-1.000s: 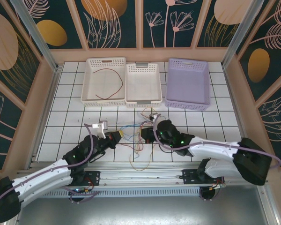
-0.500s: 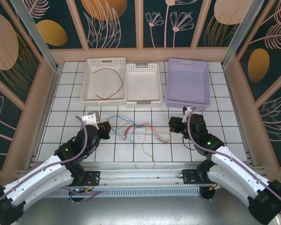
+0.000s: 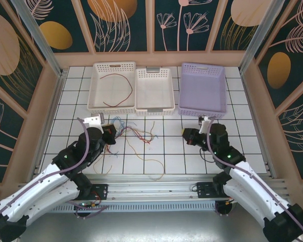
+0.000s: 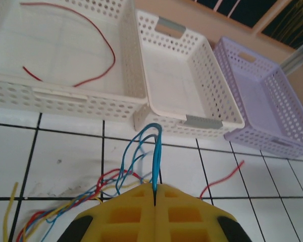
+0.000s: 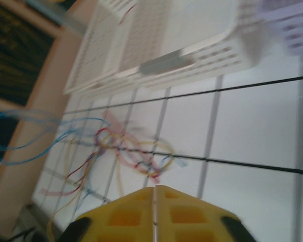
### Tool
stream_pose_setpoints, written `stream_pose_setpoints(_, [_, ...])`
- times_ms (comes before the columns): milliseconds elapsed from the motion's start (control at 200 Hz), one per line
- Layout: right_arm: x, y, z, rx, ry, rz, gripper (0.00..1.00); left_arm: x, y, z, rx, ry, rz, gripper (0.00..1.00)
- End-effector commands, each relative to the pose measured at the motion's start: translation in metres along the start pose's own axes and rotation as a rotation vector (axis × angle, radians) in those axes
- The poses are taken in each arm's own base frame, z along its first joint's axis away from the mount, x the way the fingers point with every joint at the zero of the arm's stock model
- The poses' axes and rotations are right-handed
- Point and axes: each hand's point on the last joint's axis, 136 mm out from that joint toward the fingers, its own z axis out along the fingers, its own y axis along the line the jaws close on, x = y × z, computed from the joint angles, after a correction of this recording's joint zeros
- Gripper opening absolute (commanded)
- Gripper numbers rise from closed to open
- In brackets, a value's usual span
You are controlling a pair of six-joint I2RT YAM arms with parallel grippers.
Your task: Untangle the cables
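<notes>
Left wrist: left fingers (image 4: 140, 200) tight on blue cable (image 4: 157, 147); tangle (image 3: 136, 135) now leftward; right fingers (image 5: 140, 202) together, empty.

We take this for a robot lab's test cell, not a home or a shop. A left arm (image 3: 40, 189) and a right arm (image 3: 252, 186) are bolted to a metal rail (image 3: 151, 196) at the near edge of a counter (image 3: 70, 96) tiled in a white grid. Aluminium posts (image 3: 38, 38) frame the space, and printed panels (image 3: 10, 80) of leaves and flowers wall it in like a backdrop. Two white baskets (image 3: 113, 65) and a purple basket (image 3: 203, 66) stand in a row at the far side, and thin coloured cables (image 3: 136, 133) lie loose on the tiles.
</notes>
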Motion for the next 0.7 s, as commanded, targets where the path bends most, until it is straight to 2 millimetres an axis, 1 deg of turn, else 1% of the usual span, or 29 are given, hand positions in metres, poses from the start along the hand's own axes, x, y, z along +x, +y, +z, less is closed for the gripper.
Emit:
stream_pose_setpoints(0, [0.012,0.055,0.008,-0.202,0.049,-0.111,0.31,-0.013,-0.027,0.001,0.108,-0.022,0.008,0.0])
stream_pose_setpoints(45, [0.022,0.071,0.014,-0.246,0.081,-0.148,0.41,-0.02,-0.036,0.001,0.136,-0.032,0.007,0.0])
stream_pose_setpoints(145, [0.04,0.102,0.025,-0.336,0.115,-0.2,0.53,-0.036,-0.057,0.001,0.19,-0.05,0.002,0.0])
stream_pose_setpoints(180, [0.046,0.109,0.029,-0.352,0.122,-0.213,0.55,-0.043,-0.065,0.0,0.212,-0.058,0.001,0.0])
stream_pose_setpoints(220, [0.049,0.109,0.037,-0.332,0.125,-0.218,0.56,-0.049,-0.076,-0.002,0.249,-0.066,-0.004,0.0])
stream_pose_setpoints(255, [0.051,0.107,0.044,-0.311,0.129,-0.217,0.57,-0.055,-0.083,-0.004,0.274,-0.074,-0.009,0.0])
stream_pose_setpoints(290, [0.052,0.1,0.052,-0.274,0.129,-0.21,0.57,-0.06,-0.088,-0.007,0.296,-0.082,-0.019,0.0])
stream_pose_setpoints(365, [0.047,0.075,0.067,-0.131,0.11,-0.183,0.58,-0.068,-0.096,-0.014,0.33,-0.095,-0.028,0.0])
stream_pose_setpoints(400, [0.047,0.067,0.071,-0.084,0.11,-0.187,0.59,-0.07,-0.098,-0.016,0.338,-0.1,-0.032,0.0])
stream_pose_setpoints(480, [0.042,0.052,0.079,-0.003,0.082,-0.192,0.61,-0.068,-0.097,-0.017,0.344,-0.093,-0.034,0.0])
stream_pose_setpoints(586, [0.044,0.048,0.087,0.007,0.086,-0.197,0.62,-0.064,-0.096,-0.016,0.346,-0.081,-0.038,0.0])
stream_pose_setpoints(656, [0.043,0.037,0.091,0.066,0.073,-0.187,0.62,-0.064,-0.096,-0.017,0.351,-0.085,-0.047,0.0])
stream_pose_setpoints(691, [0.042,0.028,0.092,0.113,0.067,-0.178,0.62,-0.066,-0.097,-0.018,0.355,-0.09,-0.05,0.0])
